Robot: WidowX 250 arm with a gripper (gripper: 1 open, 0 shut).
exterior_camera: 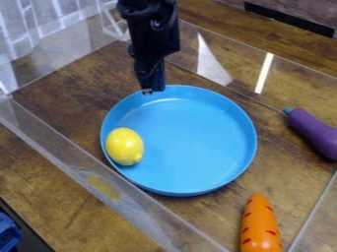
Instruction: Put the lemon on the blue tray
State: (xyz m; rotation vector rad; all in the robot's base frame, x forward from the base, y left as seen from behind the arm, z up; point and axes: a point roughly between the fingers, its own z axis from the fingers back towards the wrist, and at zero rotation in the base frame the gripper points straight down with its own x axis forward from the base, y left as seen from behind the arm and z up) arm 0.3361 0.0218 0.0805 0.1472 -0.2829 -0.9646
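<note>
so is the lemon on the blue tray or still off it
On it: the lemon lies inside the blue tray by its left rim, untouched by the gripper.

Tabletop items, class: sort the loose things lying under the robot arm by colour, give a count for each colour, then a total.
Yellow: 1, the lemon, lying inside the blue tray
Blue: 1, the blue tray
Purple: 1, the toy eggplant, at the right edge
Orange: 1, the toy carrot, in front of the tray
Total: 4
</note>
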